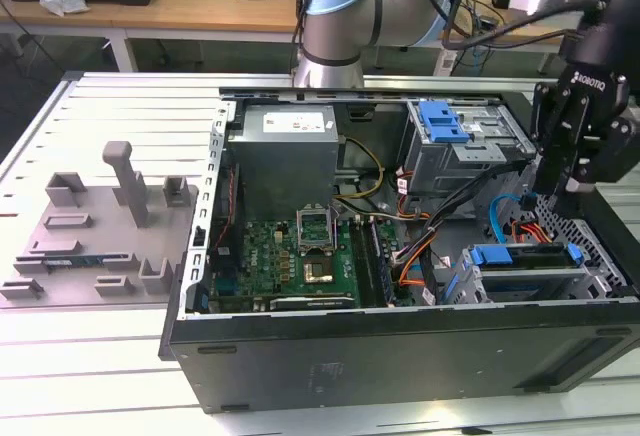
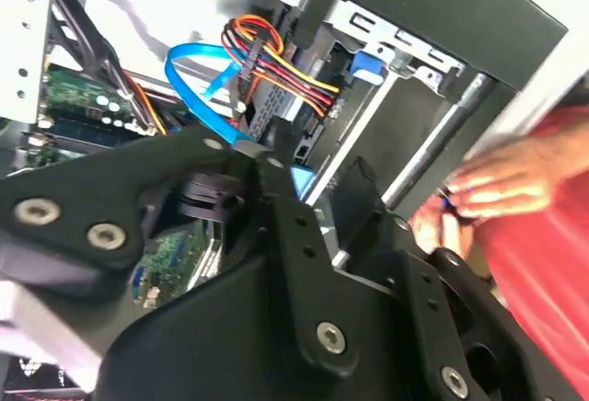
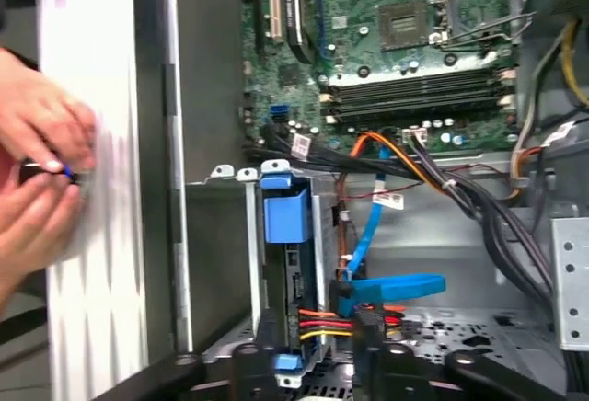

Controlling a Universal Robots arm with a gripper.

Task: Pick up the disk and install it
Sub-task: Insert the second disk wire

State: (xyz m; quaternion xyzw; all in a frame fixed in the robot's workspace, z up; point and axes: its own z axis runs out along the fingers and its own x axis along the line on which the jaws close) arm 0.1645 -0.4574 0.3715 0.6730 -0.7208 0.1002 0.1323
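While the open computer case [image 1: 400,346] takes up most of the bench, the arm's gripper [image 1: 572,146] hangs above the case's drive-bay corner, on the exterior view's right. The jaws are parted, and nothing can be seen held in them.

Below the jaws sits the drive cage [image 1: 530,276], and in it the disk [image 1: 527,256], its blue carrier edge lying flat across the top of the cage (it looks already seated, or very nearly so). In the first wrist view the same blue carrier tab [image 3: 285,215] stands just ahead of the jaws, inside the cage rails. Beside the jaws runs a blue data cable [image 1: 497,218], with a red, yellow and black power lead [image 3: 322,323] close under them.

A person's hands [image 3: 37,180] work at something small just outside the case wall, off to one side of the jaws.

Done well, I judge, this step wants a straight, level approach along the rails, with both cables kept out from between jaws and carrier.
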